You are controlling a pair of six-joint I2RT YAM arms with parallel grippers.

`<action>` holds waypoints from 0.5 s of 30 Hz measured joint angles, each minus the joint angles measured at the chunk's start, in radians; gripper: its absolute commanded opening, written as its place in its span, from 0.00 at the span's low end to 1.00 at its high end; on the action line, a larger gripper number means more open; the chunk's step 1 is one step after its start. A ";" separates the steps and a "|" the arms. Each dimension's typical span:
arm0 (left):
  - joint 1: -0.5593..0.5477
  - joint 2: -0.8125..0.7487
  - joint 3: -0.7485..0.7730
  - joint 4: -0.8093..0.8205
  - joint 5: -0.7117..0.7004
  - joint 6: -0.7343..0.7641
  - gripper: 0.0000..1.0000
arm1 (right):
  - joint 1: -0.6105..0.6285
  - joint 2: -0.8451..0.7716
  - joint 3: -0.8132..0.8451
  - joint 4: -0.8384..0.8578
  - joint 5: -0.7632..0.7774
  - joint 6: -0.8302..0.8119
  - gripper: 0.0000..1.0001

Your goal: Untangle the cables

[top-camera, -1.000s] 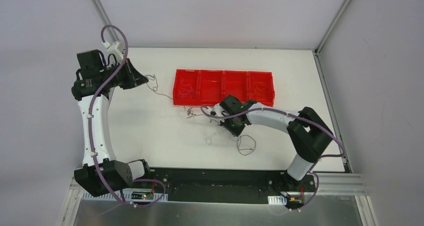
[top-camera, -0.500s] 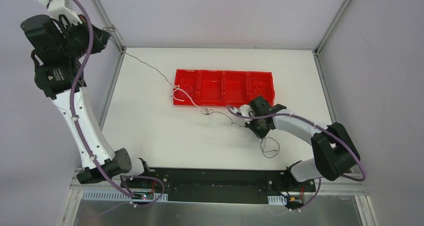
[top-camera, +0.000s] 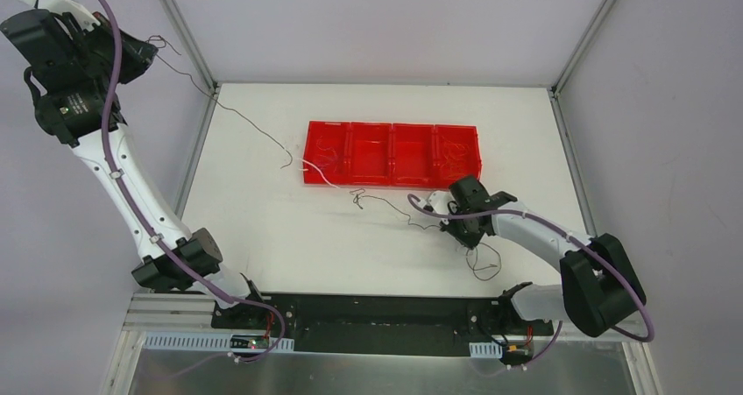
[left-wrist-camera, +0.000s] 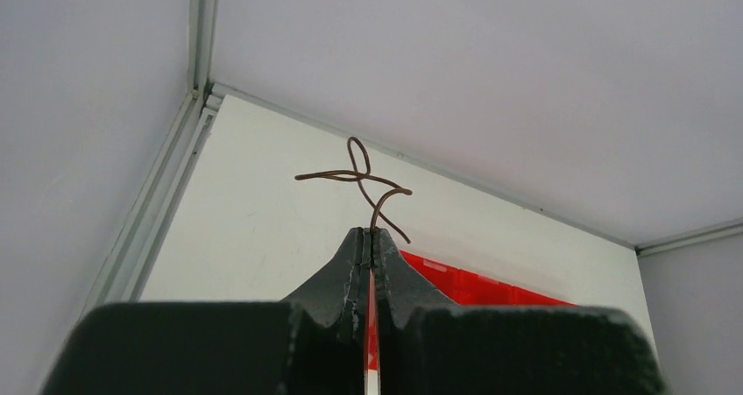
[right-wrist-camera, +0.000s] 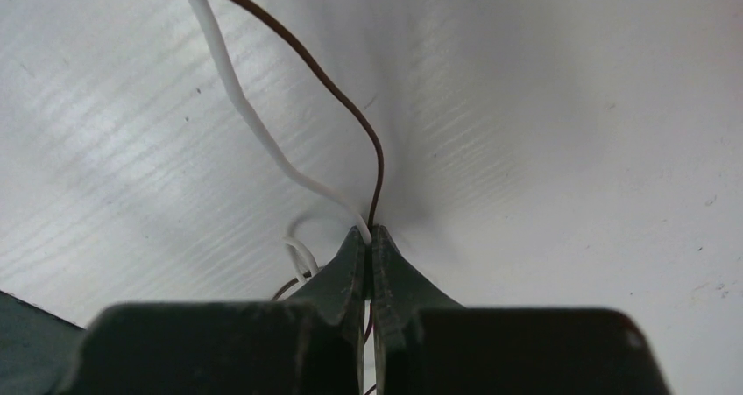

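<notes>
Brown and white cables (right-wrist-camera: 254,119) sit pinched in my closed right gripper (right-wrist-camera: 370,237), low over the tabletop (top-camera: 263,229) just in front of the red tray (top-camera: 394,183). My left gripper (left-wrist-camera: 369,237) is clamped on a dark cable (left-wrist-camera: 359,178), high beyond the tabletop's far left corner.

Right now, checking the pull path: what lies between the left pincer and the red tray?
Only a thin dark wire, strung from the left pincer down toward the red tray; top view shows it.
</notes>
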 measured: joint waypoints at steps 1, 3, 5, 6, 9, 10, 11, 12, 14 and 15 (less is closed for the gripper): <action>0.010 0.003 0.008 -0.003 0.000 -0.002 0.00 | -0.005 -0.011 -0.008 -0.005 0.000 -0.011 0.00; 0.039 0.009 0.024 -0.003 -0.004 -0.005 0.00 | -0.017 -0.027 -0.019 -0.013 -0.002 -0.029 0.00; 0.074 0.014 0.040 -0.002 -0.031 -0.001 0.00 | -0.032 -0.043 -0.030 -0.023 -0.003 -0.047 0.00; 0.086 0.016 0.042 -0.002 -0.051 0.005 0.00 | -0.040 -0.049 -0.033 -0.029 -0.003 -0.056 0.00; 0.106 0.021 0.042 -0.009 -0.121 0.042 0.00 | -0.057 -0.058 -0.039 -0.047 -0.003 -0.076 0.00; 0.109 0.023 0.042 -0.013 -0.142 0.060 0.00 | -0.061 -0.062 -0.041 -0.050 -0.003 -0.082 0.00; 0.110 0.024 0.041 -0.016 -0.160 0.071 0.00 | -0.063 -0.065 -0.043 -0.052 -0.004 -0.086 0.00; 0.110 0.026 0.040 -0.017 -0.179 0.090 0.00 | -0.067 -0.069 -0.045 -0.055 -0.004 -0.091 0.00; 0.111 0.026 0.034 -0.018 -0.214 0.120 0.00 | -0.075 -0.077 -0.050 -0.062 -0.004 -0.102 0.00; 0.111 0.026 0.030 -0.020 -0.235 0.140 0.00 | -0.079 -0.080 -0.052 -0.066 -0.004 -0.108 0.00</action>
